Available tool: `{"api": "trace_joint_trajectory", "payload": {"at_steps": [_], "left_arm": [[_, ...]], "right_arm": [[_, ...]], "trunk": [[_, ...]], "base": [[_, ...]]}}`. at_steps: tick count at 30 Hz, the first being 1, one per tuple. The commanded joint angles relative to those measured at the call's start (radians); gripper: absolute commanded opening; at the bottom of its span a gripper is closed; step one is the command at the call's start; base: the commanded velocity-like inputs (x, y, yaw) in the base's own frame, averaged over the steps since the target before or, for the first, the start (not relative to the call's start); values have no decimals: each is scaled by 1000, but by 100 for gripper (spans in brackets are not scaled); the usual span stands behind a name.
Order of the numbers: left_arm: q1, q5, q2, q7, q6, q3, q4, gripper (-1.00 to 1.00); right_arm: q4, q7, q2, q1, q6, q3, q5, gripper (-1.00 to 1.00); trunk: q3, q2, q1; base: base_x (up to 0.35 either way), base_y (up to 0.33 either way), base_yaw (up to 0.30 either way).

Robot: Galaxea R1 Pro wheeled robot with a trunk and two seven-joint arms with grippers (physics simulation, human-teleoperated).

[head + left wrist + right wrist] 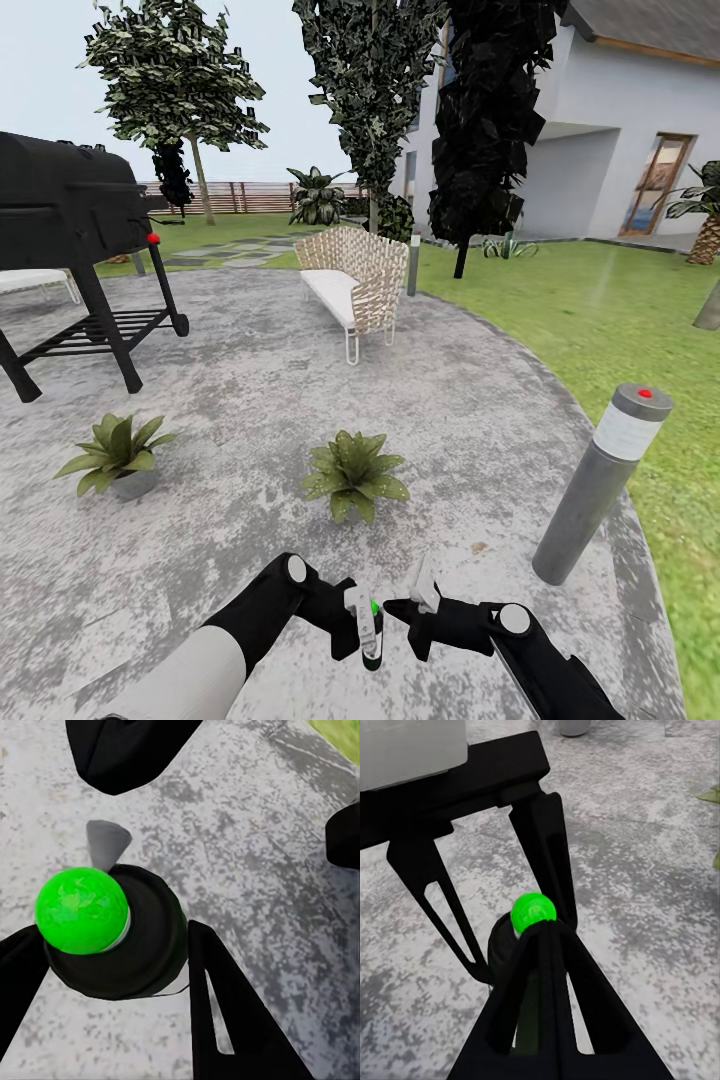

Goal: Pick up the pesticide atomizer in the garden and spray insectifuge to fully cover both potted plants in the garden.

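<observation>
Looked down over a round grey stone patio (250, 380). Ahead of both hands and nearest, one potted plant (355, 472); ahead and well off beyond the left hand (352, 618), the second potted plant (117, 455), its grey pot partly under leaves. Off to the outer side of the right hand (405, 610), a grey bollard lamp (600, 485) with a red dot, leaning in the picture. Further ahead, a woven chair (355, 280) and a black grill (70, 215), cut off at the picture's edge. Beyond those, lawn (600, 310), trees, a slatted fence (250, 197) and a white house (620, 120).

Nothing between the hands and the nearer plant but bare stone.

Gripped the pesticide atomizer (369, 632) in the left hand, fingers closed on either side of its dark body (142, 937), one finger (225, 1012) plain in the left wrist view. Topped with a bright green ball (532, 911); label and trigger hard to make out, mostly hidden by the fingers.

Brought the right hand's fingers (547, 967) together, tips meeting just against the bottle below the green ball, nothing between them. Kept both hands close together above the patio.
</observation>
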Motion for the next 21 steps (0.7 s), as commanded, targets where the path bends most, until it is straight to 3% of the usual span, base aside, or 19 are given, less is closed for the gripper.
{"api": "trace_joint_trajectory", "payload": {"at_steps": [1,8,21], "left_arm": [[0,-5,0,-3,-4,0,-1,-100],[0,55,0,-3,-50,0,3,-100],[0,57,0,1,-51,0,4,-100]], "right_arm": [[-1,-1,0,0,-9,1,10,-100],[-1,-1,0,0,-9,2,10,-100],[-1,-1,0,0,-8,2,10,-100]], "trunk": [[-1,0,0],[-1,0,0],[-1,0,0]], "base": [[0,0,0],[0,0,0],[0,0,0]]}}
